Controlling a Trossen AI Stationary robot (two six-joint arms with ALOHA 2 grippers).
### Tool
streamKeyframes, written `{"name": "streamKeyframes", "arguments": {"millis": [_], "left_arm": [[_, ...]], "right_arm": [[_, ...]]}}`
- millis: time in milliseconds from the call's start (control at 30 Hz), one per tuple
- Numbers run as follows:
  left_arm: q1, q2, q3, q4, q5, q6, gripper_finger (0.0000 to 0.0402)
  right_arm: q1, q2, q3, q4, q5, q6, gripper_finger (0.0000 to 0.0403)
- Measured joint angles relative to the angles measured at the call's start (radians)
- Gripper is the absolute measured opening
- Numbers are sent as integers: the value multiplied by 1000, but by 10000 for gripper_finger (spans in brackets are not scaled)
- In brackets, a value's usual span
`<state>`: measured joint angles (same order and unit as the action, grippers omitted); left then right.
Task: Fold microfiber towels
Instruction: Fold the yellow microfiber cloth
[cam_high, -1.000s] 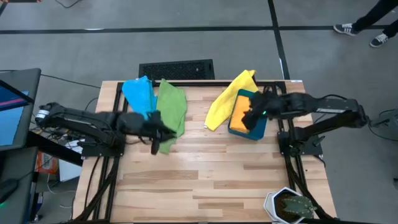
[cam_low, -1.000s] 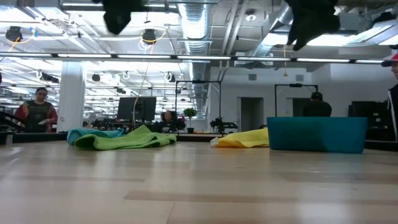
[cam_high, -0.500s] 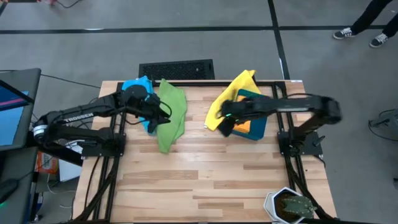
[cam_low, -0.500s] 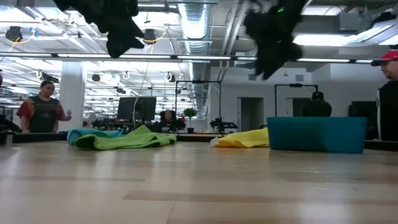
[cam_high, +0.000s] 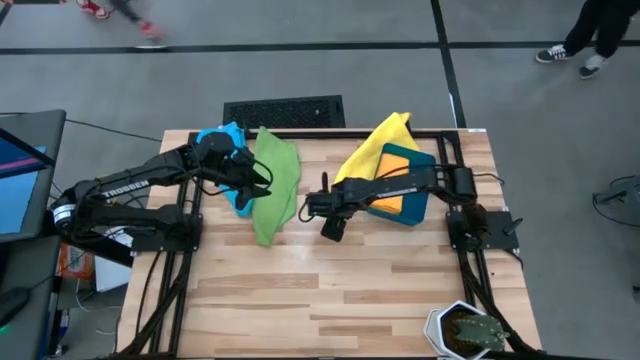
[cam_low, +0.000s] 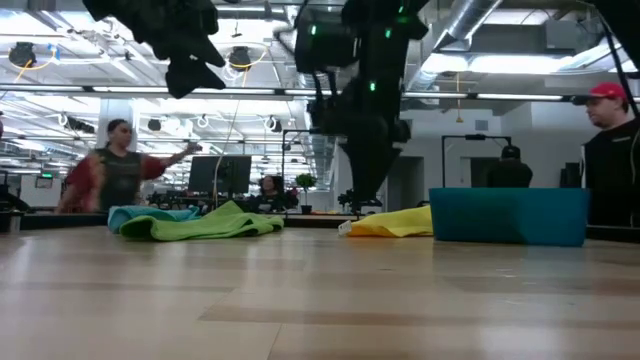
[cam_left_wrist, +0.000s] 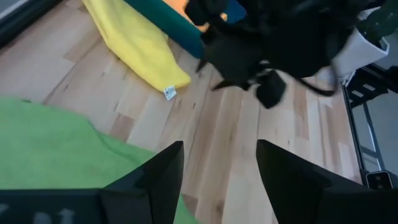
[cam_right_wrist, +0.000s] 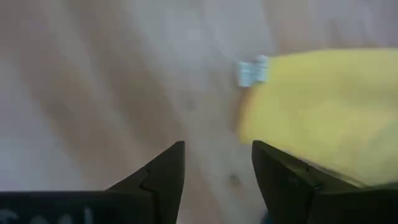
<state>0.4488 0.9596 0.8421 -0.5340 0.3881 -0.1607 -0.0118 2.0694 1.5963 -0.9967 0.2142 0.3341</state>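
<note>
The green towel (cam_high: 274, 182) and yellow towel (cam_high: 366, 158) are left unfolded on the desk (cam_high: 340, 290). Both the left gripper (cam_high: 247, 183) and right gripper (cam_high: 331, 226) are held open and empty above them, presumably for grasping.

Readable text: one word only.
"TROSSEN" in white caps runs along left arm (cam_high: 135, 186), high view; nothing else legible. Yellow towel (cam_left_wrist: 134, 43) has a small white tag at its corner, print too small to read in either wrist view. Screen (cam_high: 20, 175) at table's left edge shows colour only, no readable chars. Signs in room behind table, low view: too small to make out.
</note>
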Motion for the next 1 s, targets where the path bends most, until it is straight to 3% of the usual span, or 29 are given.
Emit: {"name": "streamKeyframes", "arguments": {"millis": [333, 433, 567, 600, 1000], "left_arm": [[0, 0, 0, -31, -1, 9, 193], [0, 0, 0, -53, -3, 9, 193], [0, 0, 0, -59, -23, 10, 192], [0, 0, 0, -55, -29, 10, 192], [-65, 0, -79, 84, -22, -55, 192]], "right_arm": [[-43, 99, 1, 43, -5, -20, 205], [-42, 113, 2, 24, -2, 3, 157], [-41, 83, -2, -2, -7, 16, 35], [-41, 65, -2, -7, -11, 19, 20], [-102, -226, 37, -16, -60, 111, 6]]}}
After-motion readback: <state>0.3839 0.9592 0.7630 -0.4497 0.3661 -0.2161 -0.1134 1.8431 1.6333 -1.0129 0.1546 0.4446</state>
